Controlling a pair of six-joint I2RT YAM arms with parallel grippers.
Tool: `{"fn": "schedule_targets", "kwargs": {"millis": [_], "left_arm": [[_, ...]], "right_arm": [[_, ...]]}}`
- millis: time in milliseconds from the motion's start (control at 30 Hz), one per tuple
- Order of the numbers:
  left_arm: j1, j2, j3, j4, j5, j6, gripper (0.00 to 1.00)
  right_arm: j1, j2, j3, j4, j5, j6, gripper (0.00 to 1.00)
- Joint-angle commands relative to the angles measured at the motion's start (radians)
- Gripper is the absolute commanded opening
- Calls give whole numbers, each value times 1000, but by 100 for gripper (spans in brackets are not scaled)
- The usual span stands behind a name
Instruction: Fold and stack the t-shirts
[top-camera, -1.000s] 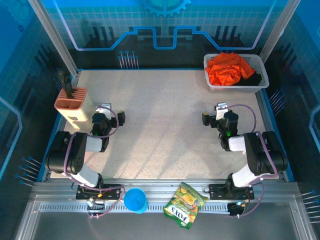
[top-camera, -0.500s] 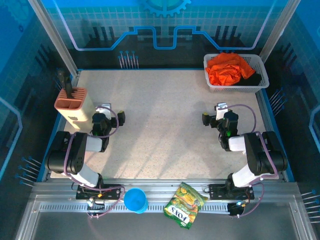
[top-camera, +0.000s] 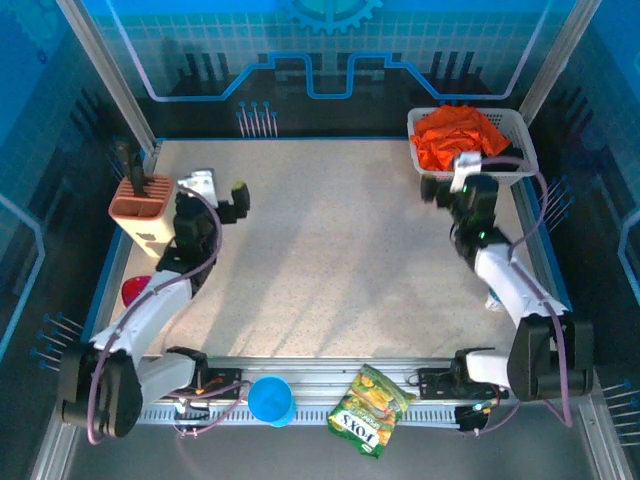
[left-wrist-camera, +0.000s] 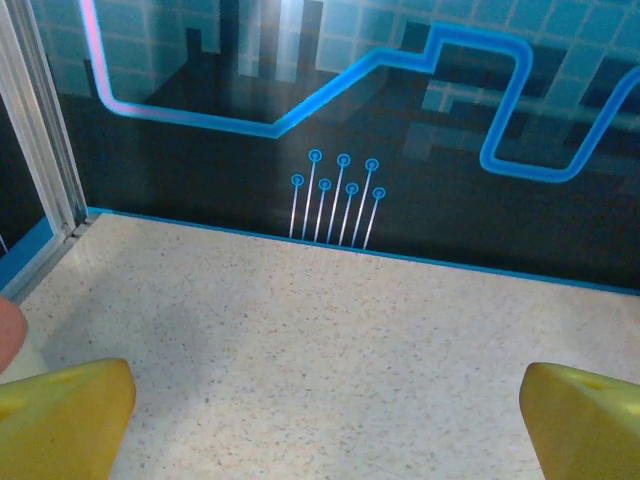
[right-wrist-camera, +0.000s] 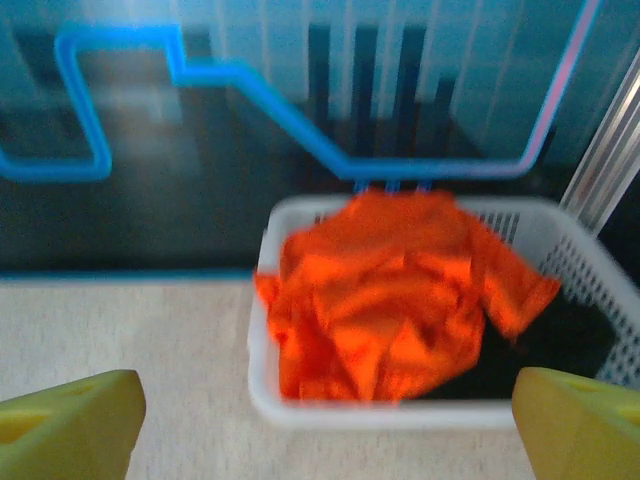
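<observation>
Orange t-shirt (right-wrist-camera: 385, 290) lay crumpled in the white basket (right-wrist-camera: 400, 412) at the far right corner of the tabletop (top-camera: 330, 250), partly covering a black t-shirt (right-wrist-camera: 560, 340) on its right side. Right gripper (top-camera: 445, 178) hovered just before the basket, jaws spread wide, holding nothing. Left gripper (top-camera: 222, 188) hung released and empty over the tabletop beside the knife block (top-camera: 140, 205).

Bright even light, soft shadows; right wrist view blurred, left wrist sharp.
</observation>
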Motion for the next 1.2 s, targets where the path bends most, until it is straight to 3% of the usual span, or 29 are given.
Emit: {"fn": "schedule_targets", "kwargs": {"millis": [0,167,433,800,900,1033,1067,1167], "left_arm": [[-12,5,80,-350,19,-98,99],[-25,-33,107,-443,69,-123,99],[-50,-113,99,-534,152,-186,99],[-82,-126,97,-617,147,-177,99],[-85,-140,104,-625,147,-185,99],[-88,-155,117,-645,131,-216,99],[-90,-155,123,-655,128,-224,99],[-90,-154,143,-679,134,-238,99]], "right_arm": [[-28,207,238,-402,-16,12,93],[-69,478,546,-529,-67,48,89],[-88,776,900,-674,-168,82,89],[-87,929,1022,-709,-179,173,72],[-87,969,1051,-716,-177,182,54],[-87,967,1094,-737,-201,201,4],[-87,952,1094,-735,-210,203,0],[-83,858,1072,-709,-241,202,0]]}}
